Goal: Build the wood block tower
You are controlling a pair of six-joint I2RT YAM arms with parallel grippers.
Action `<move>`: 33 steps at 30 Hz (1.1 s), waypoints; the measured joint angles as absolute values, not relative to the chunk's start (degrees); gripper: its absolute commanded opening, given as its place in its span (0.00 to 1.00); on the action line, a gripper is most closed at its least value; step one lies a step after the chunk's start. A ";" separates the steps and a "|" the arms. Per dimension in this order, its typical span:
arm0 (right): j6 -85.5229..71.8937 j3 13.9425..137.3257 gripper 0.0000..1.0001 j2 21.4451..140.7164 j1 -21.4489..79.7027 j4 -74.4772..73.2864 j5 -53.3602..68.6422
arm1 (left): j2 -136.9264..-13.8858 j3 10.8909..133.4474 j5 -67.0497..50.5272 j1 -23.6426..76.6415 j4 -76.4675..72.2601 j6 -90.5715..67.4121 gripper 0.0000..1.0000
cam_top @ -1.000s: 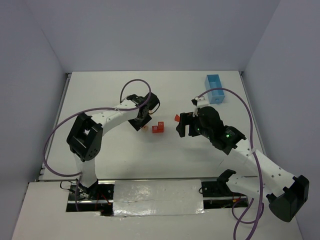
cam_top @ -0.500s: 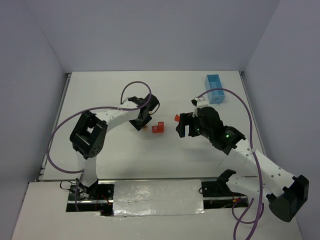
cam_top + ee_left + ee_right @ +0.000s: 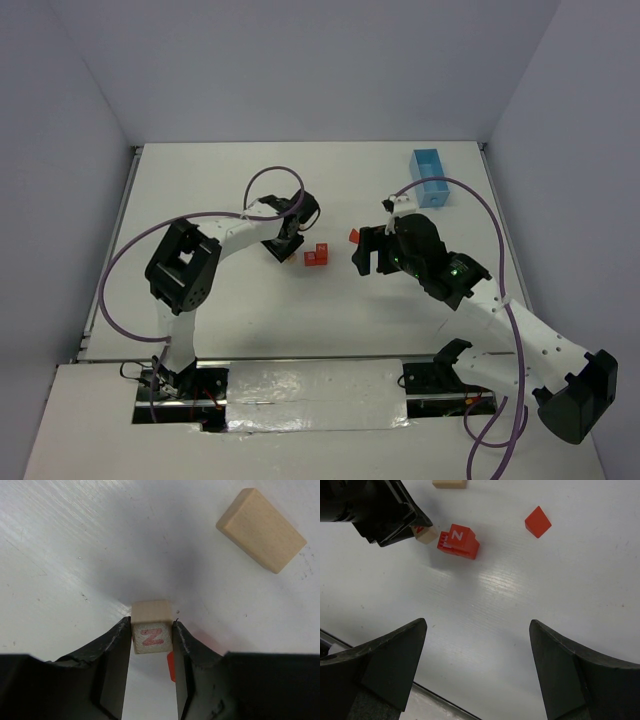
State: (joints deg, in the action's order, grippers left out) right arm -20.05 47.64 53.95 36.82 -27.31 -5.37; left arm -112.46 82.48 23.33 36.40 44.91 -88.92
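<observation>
Cube [image 3: 151,630], pale tan, bears red Z.

My left claw [image 3: 152,626] pinches a pale cube [image 3: 151,630] that bears a red letter Z on the face turned to my wrist camera. Just beside it, mid-worktop, the red block [image 3: 459,542] shows a white Z on top. The white marks on its side are too small to read.
</observation>
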 measured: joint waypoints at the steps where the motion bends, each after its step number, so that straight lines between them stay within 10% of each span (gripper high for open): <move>1: -20.05 47.57 0.91 53.95 36.82 -27.31 -5.37 | -112.46 82.48 23.31 36.38 44.93 -88.97 0.23; 6: -20.05 47.55 0.91 53.95 36.82 -27.07 -5.37 | -112.40 82.48 23.03 36.03 45.04 -89.62 0.00; 33: -20.05 47.53 0.91 53.78 36.82 -26.98 -5.32 | -112.36 97.27 21.06 39.75 62.43 -107.04 0.00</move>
State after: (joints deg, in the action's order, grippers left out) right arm -20.05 47.53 53.78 36.82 -26.98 -5.32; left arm -112.36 97.27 21.06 39.75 62.43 -107.04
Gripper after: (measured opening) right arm 0.906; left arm 0.461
